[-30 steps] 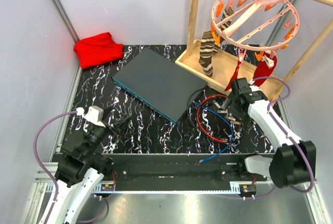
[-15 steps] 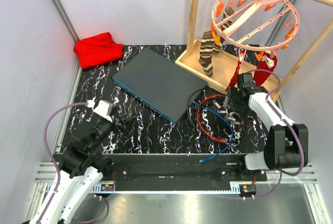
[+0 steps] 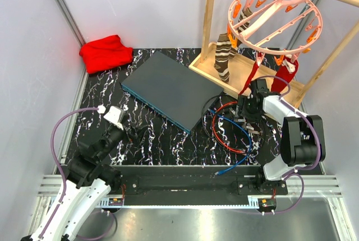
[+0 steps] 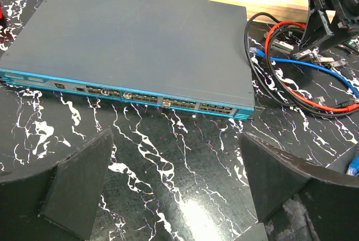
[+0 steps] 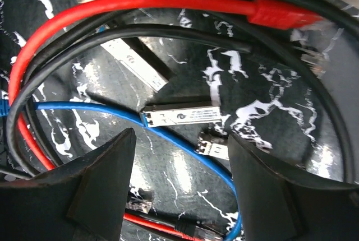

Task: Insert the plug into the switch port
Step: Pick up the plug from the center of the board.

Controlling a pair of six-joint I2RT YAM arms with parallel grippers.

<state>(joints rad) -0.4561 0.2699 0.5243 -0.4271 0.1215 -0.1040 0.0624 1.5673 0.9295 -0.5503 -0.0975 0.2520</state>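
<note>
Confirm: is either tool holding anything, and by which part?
Nothing is held. The left tool is open and empty, facing the switch. The right tool is open over a silver plug among the cables, not gripping it.

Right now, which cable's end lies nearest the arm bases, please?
The blue cable: its end reaches the table's near edge; the red cable and black cable stay back.

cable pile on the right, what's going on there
The right gripper hovers low over the cables beside the switch, jaws apart above a small silver plug lying among them; nothing is gripped yet. The left gripper sits open and empty, facing the switch's port row.
</note>
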